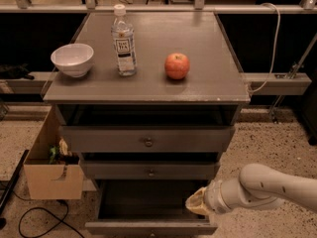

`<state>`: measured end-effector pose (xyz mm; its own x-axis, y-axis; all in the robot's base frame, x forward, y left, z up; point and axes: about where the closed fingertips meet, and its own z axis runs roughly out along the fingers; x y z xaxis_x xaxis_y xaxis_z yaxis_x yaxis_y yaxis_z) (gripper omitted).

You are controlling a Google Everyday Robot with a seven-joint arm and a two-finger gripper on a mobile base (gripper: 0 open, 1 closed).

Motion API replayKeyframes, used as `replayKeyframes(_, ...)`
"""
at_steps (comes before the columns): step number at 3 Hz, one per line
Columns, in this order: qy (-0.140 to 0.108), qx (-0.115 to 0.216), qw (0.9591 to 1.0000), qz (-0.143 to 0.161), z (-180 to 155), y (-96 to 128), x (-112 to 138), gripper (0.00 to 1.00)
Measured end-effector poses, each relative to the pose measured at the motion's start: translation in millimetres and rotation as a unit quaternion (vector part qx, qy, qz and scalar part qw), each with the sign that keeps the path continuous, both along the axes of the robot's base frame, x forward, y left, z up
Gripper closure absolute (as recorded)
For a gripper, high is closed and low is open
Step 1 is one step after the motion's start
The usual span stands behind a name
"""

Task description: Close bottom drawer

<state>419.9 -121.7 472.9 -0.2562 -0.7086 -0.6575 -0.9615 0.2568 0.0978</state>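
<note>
The bottom drawer (148, 227) of the grey cabinet is pulled out, its low plain front panel near the frame's lower edge and its dark box interior showing. The middle drawer (148, 171) with a small knob and the top drawer (147, 140) with a round knob also stand partly out. My gripper (197, 204) comes in from the right on a white arm and sits at the right side of the open bottom drawer, just above its front right corner. Its tip looks yellowish.
On the cabinet top (208, 78) stand a white bowl (72, 59), a water bottle (123, 41) and a red apple (177, 66). An open cardboard box (52, 175) sits on the floor to the left, with black cables (34, 217) beside it.
</note>
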Motion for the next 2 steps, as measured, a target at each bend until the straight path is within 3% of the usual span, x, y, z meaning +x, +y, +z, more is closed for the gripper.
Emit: replayKeyframes(2,0.048,-0.004,0.9985,-0.024,-75.3,-10.4,-5.9,1.0)
